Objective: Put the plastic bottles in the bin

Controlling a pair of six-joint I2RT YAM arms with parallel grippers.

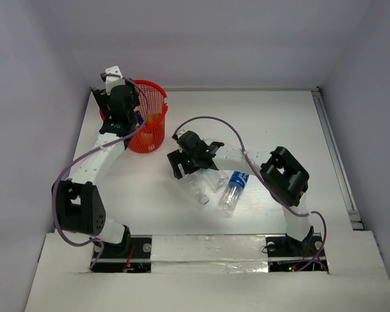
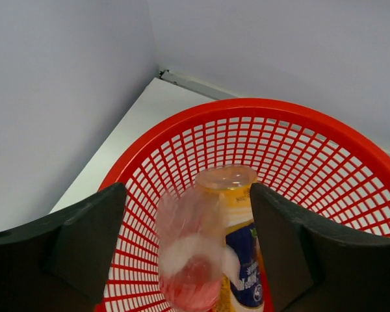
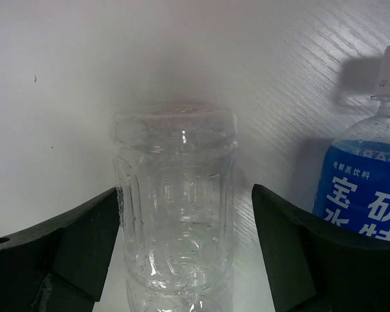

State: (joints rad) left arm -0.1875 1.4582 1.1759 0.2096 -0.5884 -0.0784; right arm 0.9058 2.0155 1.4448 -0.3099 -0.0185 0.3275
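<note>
Nearest the arms, toward the middle of the bench (image 1: 279,117), three plastic bottles lie on their sides just beside each other: a clear unlabelled bottle (image 1: 199,194) and two blue-labelled bottles, one with a white cap. The right end effector (image 3: 185,194) sits low over the clear one with its jaws spread wide, one on either side of the ribbed body; nothing is gripped yet.

That bottle looks empty, so it is probably very light, thin-walled and smooth. It is likely to roll or squirt out under a skewed pinch, and to buckle under a hard one. The ribbed mid-body is the sensible place to hold it, squarely across the width, away from the tapering neck.

Farther off, at the far left corner, stands the red mesh bin (image 2: 312,169). The left end effector (image 2: 188,195) hangs above it, released, with clear gaps either side of a blurred pink-tinted bottle (image 2: 190,253) that appears to be falling in. An orange bottle (image 2: 237,201) already lies inside.
</note>
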